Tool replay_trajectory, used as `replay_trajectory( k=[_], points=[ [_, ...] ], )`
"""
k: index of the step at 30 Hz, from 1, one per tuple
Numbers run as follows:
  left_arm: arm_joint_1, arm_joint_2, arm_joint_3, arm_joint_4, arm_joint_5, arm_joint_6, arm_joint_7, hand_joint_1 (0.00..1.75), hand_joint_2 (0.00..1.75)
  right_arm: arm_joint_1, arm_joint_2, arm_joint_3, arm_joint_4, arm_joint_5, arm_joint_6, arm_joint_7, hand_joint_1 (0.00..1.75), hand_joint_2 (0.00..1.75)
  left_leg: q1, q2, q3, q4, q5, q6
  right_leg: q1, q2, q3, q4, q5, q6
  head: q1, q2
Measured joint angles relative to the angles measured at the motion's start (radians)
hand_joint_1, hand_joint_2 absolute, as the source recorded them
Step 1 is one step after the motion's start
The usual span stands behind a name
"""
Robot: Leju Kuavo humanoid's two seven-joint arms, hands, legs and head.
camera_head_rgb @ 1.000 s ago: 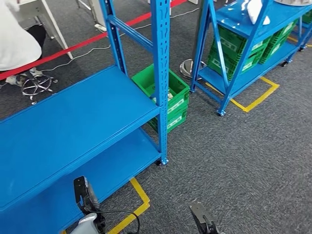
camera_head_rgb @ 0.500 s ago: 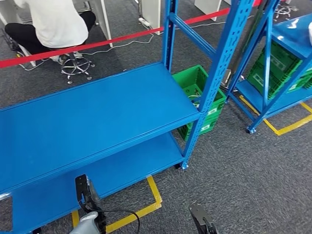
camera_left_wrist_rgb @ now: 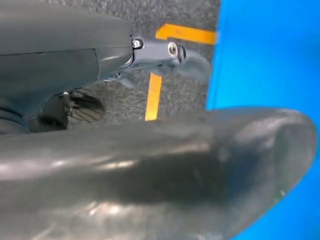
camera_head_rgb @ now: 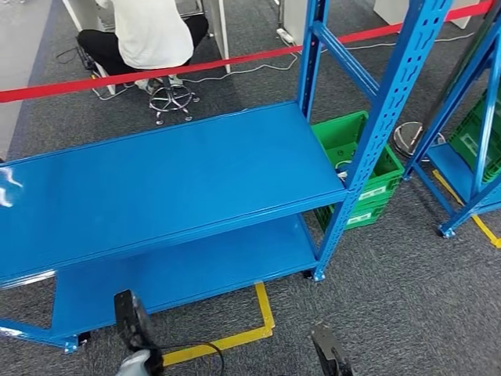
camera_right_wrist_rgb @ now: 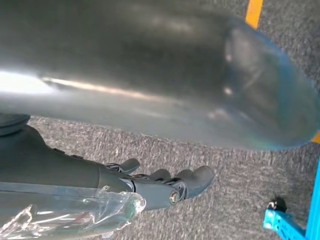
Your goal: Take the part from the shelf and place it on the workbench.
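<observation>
Both hands hang empty, fingers apart: left hand (camera_left_wrist_rgb: 177, 55) beside the blue shelf (camera_head_rgb: 177, 176), right hand (camera_right_wrist_rgb: 166, 187) over carpet (camera_head_rgb: 401, 298).

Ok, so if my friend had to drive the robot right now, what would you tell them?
Left hand: low at the robot's side, fingers out, holding nothing.
Right hand: also low, holding nothing.
Blue shelf: right ahead, its front edge close to the left hand. A white patch sits at its far left edge, too blurred to tell what it is.
Nearby: a green crate on the floor by the shelf's right post; a person seated behind the red tape.
Done: robot faces the shelf.
Left: find the part, grasp it, carry it to the workbench.
</observation>
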Motion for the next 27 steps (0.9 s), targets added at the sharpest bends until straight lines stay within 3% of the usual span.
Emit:
replay_trajectory(
  k=[1, 2, 4, 6, 8, 9, 10, 12, 14, 15, 16, 17, 18, 20, 22, 25, 27],
  points=[
    [0.035, 0.037, 0.005, -0.003, 0.01, -0.047, -0.011, 0.0, 0.0, 0.013, -0.008, -0.005, 0.0, -0.007, 0.001, -0.013, 0.0, 0.0, 0.0, 0.003, -0.012, 0.038, -0.013, -0.001, 0.002, -0.011, -0.001, 0.0, -0.001, -0.002, -0.001, 0.0],
    [0.066, 0.071, 0.012, -0.003, 0.017, -0.081, -0.019, 0.0, 0.0, 0.026, -0.014, -0.009, 0.0, -0.011, 0.003, -0.022, 0.0, 0.0, 0.0, 0.005, -0.007, 0.041, -0.007, 0.0, 0.003, -0.021, -0.002, 0.001, -0.001, -0.002, -0.002, 0.0],
    [0.102, 0.121, 0.024, -0.003, 0.019, -0.099, -0.027, 0.0, 0.0, 0.041, -0.024, -0.014, 0.0, -0.015, 0.003, -0.027, 0.0, 0.0, -0.003, 0.02, 0.052, -0.058, 0.044, 0.004, 0.005, -0.048, -0.004, 0.001, -0.001, -0.002, -0.002, 0.0],
    [0.106, 0.142, 0.029, -0.004, 0.013, -0.094, -0.031, 0.0, 0.0, 0.042, -0.027, -0.016, 0.0, -0.015, 0.003, -0.027, 0.0, 0.0, -0.01, 0.062, 0.123, -0.182, 0.087, 0.012, 0.013, -0.079, -0.006, 0.004, -0.002, 0.002, -0.002, 0.0],
    [0.109, 0.146, 0.03, -0.004, 0.007, -0.086, -0.032, 0.0, 0.0, 0.038, -0.029, -0.017, 0.0, -0.015, 0.004, -0.026, 0.0, 0.0, -0.013, 0.075, 0.143, -0.226, 0.1, 0.022, 0.021, -0.105, -0.006, 0.006, -0.001, 0.011, 0.002, 0.0],
    [0.114, 0.148, 0.031, -0.004, 0.006, -0.084, -0.032, 0.0, 0.0, 0.036, -0.029, -0.017, 0.0, -0.014, 0.005, -0.026, 0.0, 0.0, -0.013, 0.061, 0.138, -0.226, 0.105, 0.03, 0.021, -0.116, -0.005, 0.005, 0.002, 0.016, 0.005, 0.0],
    [0.12, 0.15, 0.033, -0.004, 0.005, -0.082, -0.032, 0.0, 0.0, 0.034, -0.03, -0.017, 0.0, -0.015, 0.006, -0.025, 0.0, 0.0, -0.011, 0.052, 0.133, -0.228, 0.109, 0.036, 0.019, -0.115, -0.006, 0.007, 0.0, 0.022, 0.006, 0.0],
    [0.125, 0.156, 0.039, -0.004, 0.003, -0.081, -0.032, 0.0, 0.0, 0.033, -0.031, -0.017, 0.0, -0.016, 0.006, -0.024, 0.0, 0.0, -0.007, 0.037, 0.123, -0.231, 0.119, 0.05, 0.015, -0.074, -0.023, 0.048, -0.037, 0.033, 0.008, 0.0],
    [0.124, 0.16, 0.045, -0.004, -0.001, -0.081, -0.033, 0.0, 0.0, 0.036, -0.032, -0.017, 0.0, -0.017, 0.006, -0.024, 0.0, 0.0, -0.005, 0.022, 0.109, -0.231, 0.13, 0.059, 0.013, -0.023, -0.067, 0.163, -0.115, 0.04, 0.01, 0.0],
    [0.124, 0.162, 0.047, -0.004, -0.003, -0.082, -0.033, 0.0, 0.0, 0.039, -0.033, -0.017, 0.0, -0.017, 0.006, -0.024, 0.0, 0.0, -0.006, 0.014, 0.101, -0.231, 0.136, 0.061, 0.013, -0.012, -0.089, 0.227, -0.149, 0.041, 0.01, 0.0],
    [0.125, 0.162, 0.048, -0.004, -0.004, -0.083, -0.033, 0.0, 0.0, 0.041, -0.033, -0.017, 0.0, -0.018, 0.006, -0.023, 0.0, 0.0, -0.006, 0.007, 0.094, -0.231, 0.142, 0.06, 0.013, -0.008, -0.101, 0.271, -0.168, 0.041, 0.01, 0.0],
    [0.126, 0.162, 0.049, -0.004, -0.005, -0.084, -0.033, 0.0, 0.0, 0.042, -0.034, -0.017, 0.0, -0.018, 0.006, -0.023, 0.0, 0.0, -0.006, 0.001, 0.087, -0.231, 0.148, 0.059, 0.013, -0.006, -0.096, 0.28, -0.166, 0.041, 0.01, 0.0],
    [0.128, 0.162, 0.05, -0.004, -0.006, -0.084, -0.033, 0.0, 0.0, 0.042, -0.034, -0.017, 0.0, -0.018, 0.006, -0.023, 0.0, 0.0, -0.006, -0.004, 0.082, -0.231, 0.153, 0.057, 0.012, -0.006, -0.071, 0.248, -0.148, 0.039, 0.01, 0.0],
    [0.128, 0.162, 0.05, -0.004, -0.006, -0.084, -0.033, 0.0, 0.0, 0.04, -0.034, -0.017, 0.0, -0.018, 0.006, -0.023, 0.0, 0.0, -0.004, -0.013, 0.073, -0.229, 0.163, 0.048, 0.011, 0.0, 0.019, 0.108, -0.101, 0.037, 0.01, 0.0],
    [0.128, 0.165, 0.051, -0.004, -0.006, -0.084, -0.033, 0.0, 0.0, 0.038, -0.034, -0.017, 0.0, -0.018, 0.006, -0.023, 0.0, 0.0, -0.005, -0.019, 0.067, -0.226, 0.173, 0.036, 0.012, 0.011, 0.076, 0.012, -0.078, 0.03, 0.009, 0.0],
    [0.129, 0.168, 0.052, -0.004, -0.008, -0.086, -0.034, 0.0, 0.0, 0.039, -0.034, -0.017, 0.0, -0.022, 0.011, -0.02, 0.0, 0.0, -0.005, -0.022, 0.064, -0.227, 0.184, 0.02, 0.013, 0.013, 0.072, -0.001, -0.073, 0.01, 0.008, 0.0],
    [0.133, 0.168, 0.055, -0.004, -0.013, -0.089, -0.033, 0.0, 0.0, 0.037, -0.035, -0.017, 0.0, -0.028, 0.016, -0.011, 0.0, 0.0, -0.004, -0.012, 0.051, -0.199, 0.154, 0.01, 0.011, 0.009, 0.067, -0.003, -0.061, -0.007, 0.006, 0.0]
  ],
)
